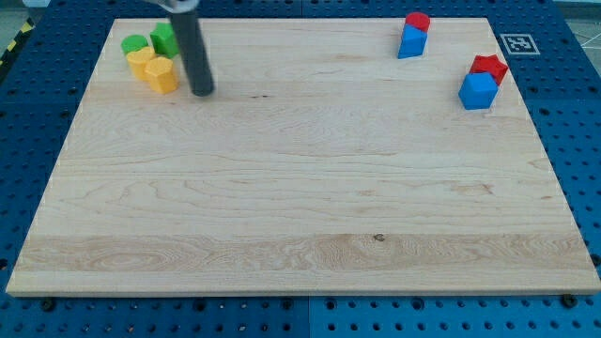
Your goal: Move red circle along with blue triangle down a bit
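My tip (202, 92) has no jaws, so nothing opens or shuts; it's just a rod. Right by it, on its left: yellow blocks (153, 69) & green blocks (152, 41). Far to its right, near the top edge: blue triangle (411, 42) w/ red circle (417, 21) touching behind. Tip must get above them, then push down. No words to read, only a square marker (516, 43).

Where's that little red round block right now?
The red circle sits near the board's top right, touching the blue triangle just below it.

My tip (202, 92) just right of yellow blocks (153, 68); red circle (417, 22) touching blue triangle (411, 42), far right.
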Controlling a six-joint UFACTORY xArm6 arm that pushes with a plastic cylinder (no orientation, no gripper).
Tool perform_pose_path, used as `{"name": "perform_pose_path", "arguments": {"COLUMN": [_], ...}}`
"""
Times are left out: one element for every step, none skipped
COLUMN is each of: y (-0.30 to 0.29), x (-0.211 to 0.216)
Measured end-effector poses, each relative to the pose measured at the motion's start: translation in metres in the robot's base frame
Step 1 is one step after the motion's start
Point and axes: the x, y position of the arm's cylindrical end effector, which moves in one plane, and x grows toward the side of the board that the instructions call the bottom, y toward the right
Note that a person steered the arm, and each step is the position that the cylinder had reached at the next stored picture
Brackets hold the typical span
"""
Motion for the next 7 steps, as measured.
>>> {"name": "perform_pose_path", "arguments": {"y": [0.063, 0.104, 0.138, 0.139, 0.178, 0.197, 0.201], "x": [0.004, 0.004, 0.004, 0.004, -0.022, -0.038, -0.043]}}
